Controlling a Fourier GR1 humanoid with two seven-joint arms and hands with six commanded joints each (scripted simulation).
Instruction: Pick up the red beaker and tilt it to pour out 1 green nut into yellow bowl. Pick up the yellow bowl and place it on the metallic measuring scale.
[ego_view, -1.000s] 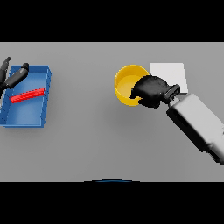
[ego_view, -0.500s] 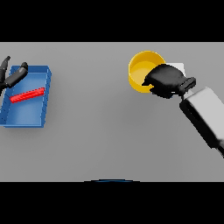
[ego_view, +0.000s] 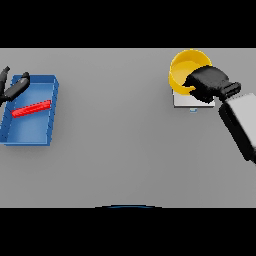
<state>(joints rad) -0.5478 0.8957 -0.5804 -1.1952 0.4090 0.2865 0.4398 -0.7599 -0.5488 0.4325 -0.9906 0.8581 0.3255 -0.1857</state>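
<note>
Yellow bowl (ego_view: 186, 69) in the head view sits over the metallic measuring scale (ego_view: 192, 99), the right hand (ego_view: 207, 82) curled round its near rim. Letting go while it overhangs could tip it off. Left hand (ego_view: 12, 87), fingers relaxed, rests by the blue tray (ego_view: 31, 130) holding a red beaker (ego_view: 31, 108)

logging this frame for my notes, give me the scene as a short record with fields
right hand: curled round the near rim of the yellow bowl
yellow bowl: held over the metallic scale; contact with it cannot be told
bowl contents: not visible
left hand: at the view's left edge, over the far left corner of the blue tray
blue tray: on the grey table, holding a red object lying flat
stage: bowl at the scale, not yet released
</note>
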